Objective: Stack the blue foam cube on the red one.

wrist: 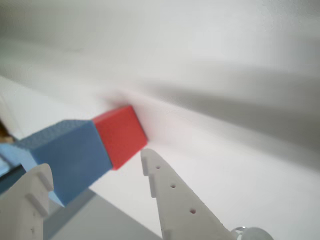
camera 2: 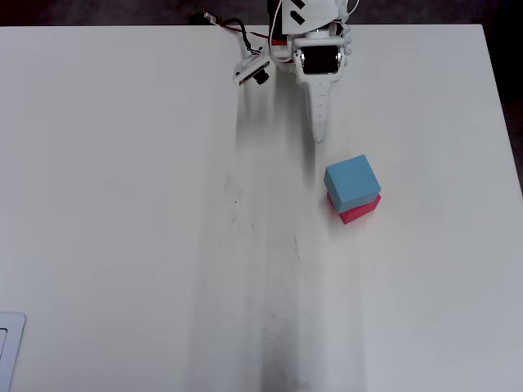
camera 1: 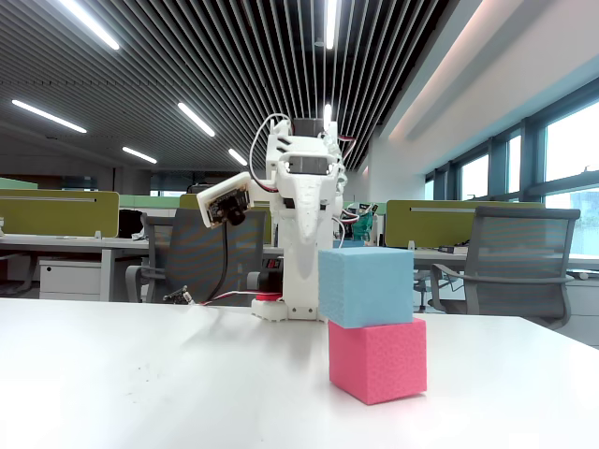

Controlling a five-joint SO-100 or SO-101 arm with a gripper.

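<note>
Gripper fingers stand apart in the wrist view, clamping nothing. From its tip in the overhead view, the stack lies at about 5 o'clock, near but clear of it. The blue foam cube sits on the red one, slightly offset, on the white table. Stacking looks done; no retreat seems left.

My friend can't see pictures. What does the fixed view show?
A blue foam cube sits stacked on a pink-red cube on a white table. A white robot arm stands behind, not touching them.
</note>
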